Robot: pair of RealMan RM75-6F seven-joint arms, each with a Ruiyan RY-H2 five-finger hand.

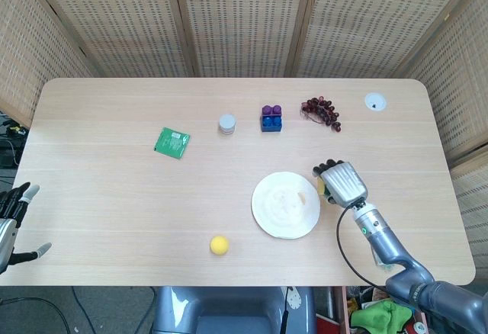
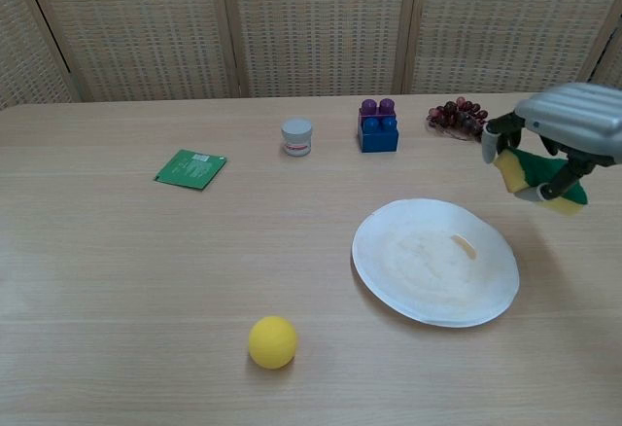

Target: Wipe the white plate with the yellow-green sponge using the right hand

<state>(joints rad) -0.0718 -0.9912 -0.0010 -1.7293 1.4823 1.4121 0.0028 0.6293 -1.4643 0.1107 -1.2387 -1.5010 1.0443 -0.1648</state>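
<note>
Left hand [image 1: 14, 216] off the table's [image 1: 114, 189] edge, fingers spread, holding nothing. Plate [image 2: 434, 262] flat mid-table, ball [image 2: 272, 341] near. Right hand [image 2: 564, 124] gripping sponge [image 2: 537, 174], raised just beside the plate's right rim.

Bright, even overhead light — soft faint shadows, no glare, both views sharp throughout.

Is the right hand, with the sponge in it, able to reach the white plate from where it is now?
Probably yes. The right hand holds the sponge raised beside the white plate, and nothing stands between them.
</note>
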